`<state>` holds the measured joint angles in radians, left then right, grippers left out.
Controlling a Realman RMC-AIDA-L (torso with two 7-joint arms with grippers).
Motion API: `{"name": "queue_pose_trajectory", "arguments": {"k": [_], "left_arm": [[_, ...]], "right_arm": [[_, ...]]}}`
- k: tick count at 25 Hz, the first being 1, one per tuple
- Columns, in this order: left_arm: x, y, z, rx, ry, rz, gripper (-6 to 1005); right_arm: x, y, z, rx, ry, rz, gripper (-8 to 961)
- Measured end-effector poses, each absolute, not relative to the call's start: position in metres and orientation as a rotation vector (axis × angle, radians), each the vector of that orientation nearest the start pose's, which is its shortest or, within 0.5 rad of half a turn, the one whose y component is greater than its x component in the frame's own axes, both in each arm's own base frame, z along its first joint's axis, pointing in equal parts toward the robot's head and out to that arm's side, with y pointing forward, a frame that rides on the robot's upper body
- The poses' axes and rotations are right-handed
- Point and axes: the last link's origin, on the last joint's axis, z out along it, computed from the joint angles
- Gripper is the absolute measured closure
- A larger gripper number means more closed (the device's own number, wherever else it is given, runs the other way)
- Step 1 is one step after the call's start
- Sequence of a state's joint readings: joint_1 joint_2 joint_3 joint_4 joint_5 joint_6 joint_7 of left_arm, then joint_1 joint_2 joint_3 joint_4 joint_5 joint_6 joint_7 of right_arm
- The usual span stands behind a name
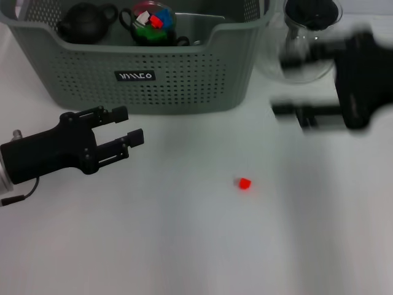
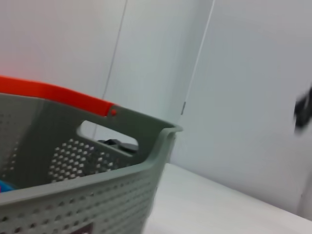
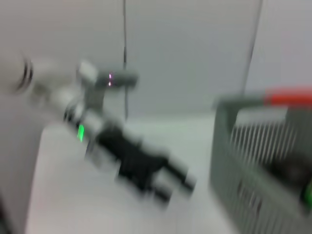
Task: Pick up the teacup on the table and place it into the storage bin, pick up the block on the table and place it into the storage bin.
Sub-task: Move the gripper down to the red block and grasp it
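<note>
A small red block (image 1: 244, 183) lies alone on the white table, right of centre. The grey-green storage bin (image 1: 184, 80) stands at the back, and its wall also shows in the left wrist view (image 2: 73, 195) and the right wrist view (image 3: 258, 165). Inside the bin a teacup (image 1: 149, 23) with a dark rim holds coloured pieces. My left gripper (image 1: 130, 126) hovers open and empty in front of the bin's left half, well left of the block. My right gripper (image 1: 280, 86) is blurred at the bin's right end, its jaws wide apart with nothing between them.
A black teapot (image 1: 86, 23) sits in the bin's left part. A clear glass carafe (image 1: 305, 43) with a black lid stands right of the bin, behind my right gripper. The left arm (image 3: 136, 161) appears blurred in the right wrist view.
</note>
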<state>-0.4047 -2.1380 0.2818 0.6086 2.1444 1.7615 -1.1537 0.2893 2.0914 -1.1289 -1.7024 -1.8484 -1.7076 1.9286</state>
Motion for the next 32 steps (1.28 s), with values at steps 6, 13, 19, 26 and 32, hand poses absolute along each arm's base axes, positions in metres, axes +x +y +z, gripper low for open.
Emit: {"name": "queue_pose_trajectory", "arguments": {"k": [6,13,19,26,32], "left_arm": [[-0.299,0.25,0.015,-2.647,-0.594,-0.954,348],[-0.305,0.245,0.02,-2.627,-0.607,-0.95,348],[-0.306,0.243,0.018,-2.614,-0.614,-0.955,348],[-0.309,0.242,0.019,-2.59,-0.629,-0.953,347],[-0.309,0.243,0.019,-2.588,-0.629,-0.954,347]], "right_arm": [[0.161,0.28,0.049,-2.974,0.402,0.059,317],[0.142,0.315,-0.007,-3.02,0.501,-0.29,320],[0.13,0.347,-0.048,-2.928,0.682,-0.533,332],[0.132,0.348,-0.075,-2.927,0.612,-0.666,392],[0.137,0.342,-0.088,-2.924,0.528,-0.71,411]]}}
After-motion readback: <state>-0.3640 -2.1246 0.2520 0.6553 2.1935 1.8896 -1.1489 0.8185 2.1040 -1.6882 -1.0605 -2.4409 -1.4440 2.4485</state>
